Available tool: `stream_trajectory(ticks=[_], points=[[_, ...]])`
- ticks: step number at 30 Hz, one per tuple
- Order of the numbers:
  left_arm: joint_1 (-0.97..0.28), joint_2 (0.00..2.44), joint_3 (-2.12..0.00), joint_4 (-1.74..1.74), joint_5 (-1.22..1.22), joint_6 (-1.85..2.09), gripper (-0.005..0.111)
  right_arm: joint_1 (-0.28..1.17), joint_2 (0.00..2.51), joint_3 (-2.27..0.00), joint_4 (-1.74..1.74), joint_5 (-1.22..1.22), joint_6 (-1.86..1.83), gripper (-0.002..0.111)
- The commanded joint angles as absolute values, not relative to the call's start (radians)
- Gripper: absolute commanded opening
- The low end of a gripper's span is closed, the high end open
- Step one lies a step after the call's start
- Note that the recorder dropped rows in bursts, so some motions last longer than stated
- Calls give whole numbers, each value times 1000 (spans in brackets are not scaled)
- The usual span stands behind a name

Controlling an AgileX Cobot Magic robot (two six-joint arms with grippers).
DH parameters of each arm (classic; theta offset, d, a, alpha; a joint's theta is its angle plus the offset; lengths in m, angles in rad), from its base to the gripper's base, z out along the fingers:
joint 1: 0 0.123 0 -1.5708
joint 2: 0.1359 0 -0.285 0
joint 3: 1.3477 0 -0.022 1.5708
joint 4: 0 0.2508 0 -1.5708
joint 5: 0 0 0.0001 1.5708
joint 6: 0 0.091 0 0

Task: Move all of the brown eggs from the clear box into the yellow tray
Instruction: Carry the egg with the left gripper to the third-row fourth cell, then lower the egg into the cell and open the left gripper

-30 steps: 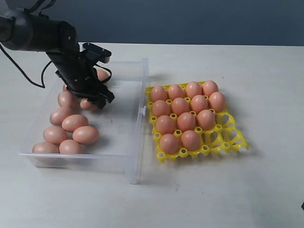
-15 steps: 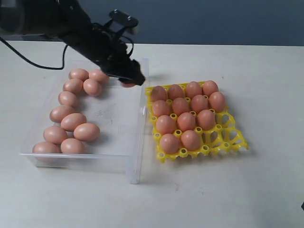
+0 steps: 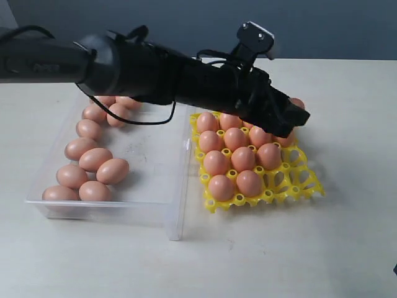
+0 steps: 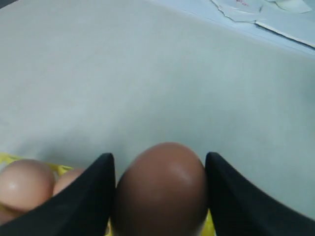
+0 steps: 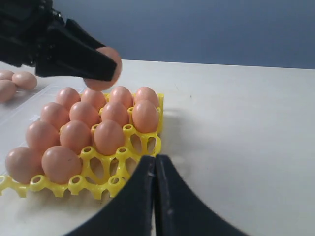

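One brown egg (image 4: 160,189) is pinched between the two black fingers (image 4: 93,196) of the left hand (image 3: 286,117); a finger is pressed against each side of the shell. This egg is held above the far right part of the yellow tray (image 3: 299,185), clear of the cups. It does not touch the eggs below.

Most cups of the tray are filled with brown eggs (image 3: 243,159), packed in rows on the far and left sides. Bare cups are seen at the near right corner. Some of the far row is hidden by the hand.

The clear box (image 3: 178,186) is set just beside the tray, on its left. A group of brown eggs (image 3: 96,159) is gathered along the left side of the box, and the right part of its floor is bare.

The left arm (image 3: 155,74) is stretched from the far left across the box and over the tray.

The right hand (image 5: 155,167) is seen only in its own wrist view. Its fingers are pressed together with nothing between them, and it is positioned near the tray above the desk (image 3: 279,248).
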State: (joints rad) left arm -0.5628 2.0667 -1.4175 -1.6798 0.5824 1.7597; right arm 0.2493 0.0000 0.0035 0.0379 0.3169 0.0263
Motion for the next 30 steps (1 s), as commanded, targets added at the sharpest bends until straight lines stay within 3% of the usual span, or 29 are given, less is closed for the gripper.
stream_trajectory(ticks=[1,20,24,30], points=[[-590,2112,-1420,-1744,594,1851,0,251,0,0,35,305,26,1],[-630,2302,-1584,-1744,617,1973,1,251,0,0,35,305,26,1],[-630,2306,-1584,-1744,583,1973,10,251,0,0,35,305,26,1],[-630,2313,-1584,-1744,578,1974,34,251,0,0,35,305,26,1]])
